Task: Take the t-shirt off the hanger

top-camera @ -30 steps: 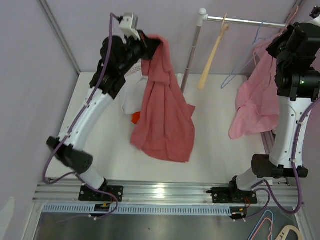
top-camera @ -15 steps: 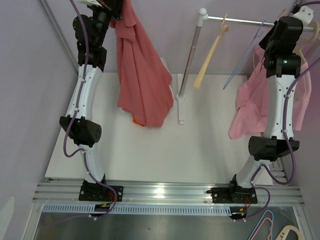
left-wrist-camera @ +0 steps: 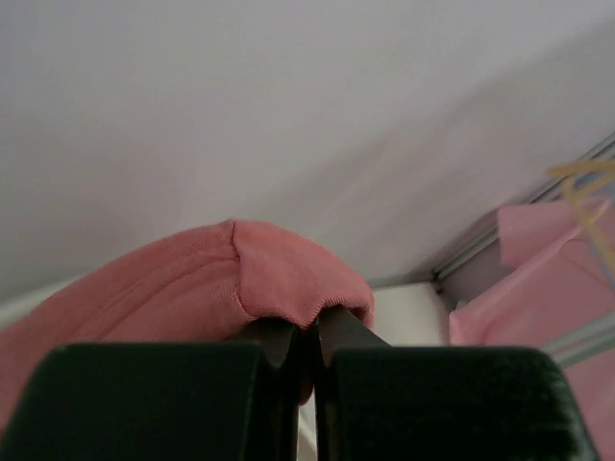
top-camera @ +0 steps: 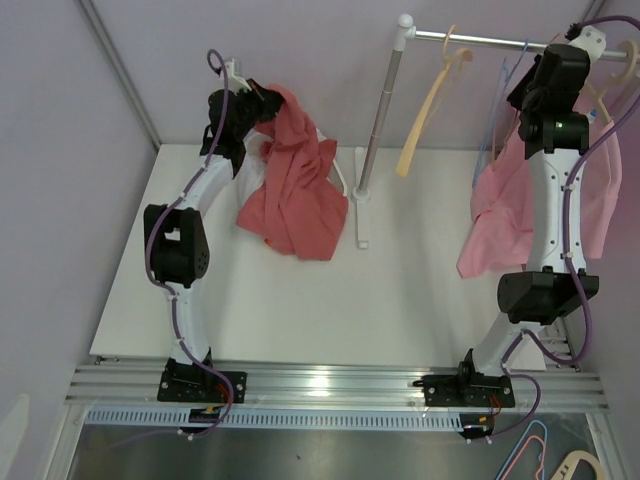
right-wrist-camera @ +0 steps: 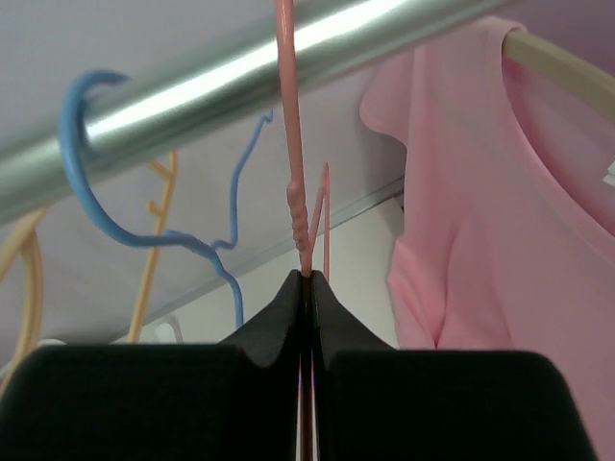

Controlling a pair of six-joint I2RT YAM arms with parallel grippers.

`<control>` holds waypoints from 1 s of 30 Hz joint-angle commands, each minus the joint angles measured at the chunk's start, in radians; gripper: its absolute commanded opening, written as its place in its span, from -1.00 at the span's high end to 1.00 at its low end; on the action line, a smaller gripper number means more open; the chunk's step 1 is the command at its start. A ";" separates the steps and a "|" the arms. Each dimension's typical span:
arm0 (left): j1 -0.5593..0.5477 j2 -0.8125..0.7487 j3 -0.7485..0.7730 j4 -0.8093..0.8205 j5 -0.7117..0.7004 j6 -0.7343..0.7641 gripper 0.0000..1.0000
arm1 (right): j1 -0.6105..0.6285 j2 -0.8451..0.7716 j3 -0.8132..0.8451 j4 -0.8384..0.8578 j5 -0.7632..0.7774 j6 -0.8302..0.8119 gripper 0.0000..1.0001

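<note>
One coral-red fabric t-shirt hangs bunched from the left gripper, whose jaws pinch tight on a fold of its edge. Its lower folds are heaped over the white basket at back left. The right gripper, jaws pressed together, clamps the thin pink hanger under the shiny metal rail, beside a pale pink t-shirt.

Bright even light; glare on rod; wrist foregrounds blurred.

CLEAR: near and centre table | BLOCKED: rack post mid-rear; red t-shirt heaped rear-left; cream hanger, pink t-shirt hanging right
</note>
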 commanded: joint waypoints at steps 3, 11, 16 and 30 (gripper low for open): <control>-0.034 -0.175 -0.125 -0.104 -0.071 -0.034 0.99 | 0.013 -0.101 -0.085 0.059 -0.041 0.002 1.00; -0.045 -0.209 -0.274 -0.282 -0.065 -0.065 0.99 | 0.047 -0.136 -0.149 0.019 -0.108 -0.030 1.00; -0.047 -0.247 -0.358 -0.230 -0.025 -0.051 0.99 | 0.091 -0.115 -0.152 -0.005 -0.108 -0.065 1.00; -0.050 -0.272 -0.323 -0.298 -0.015 0.018 0.99 | 0.220 -0.029 -0.106 -0.011 -0.062 -0.076 0.95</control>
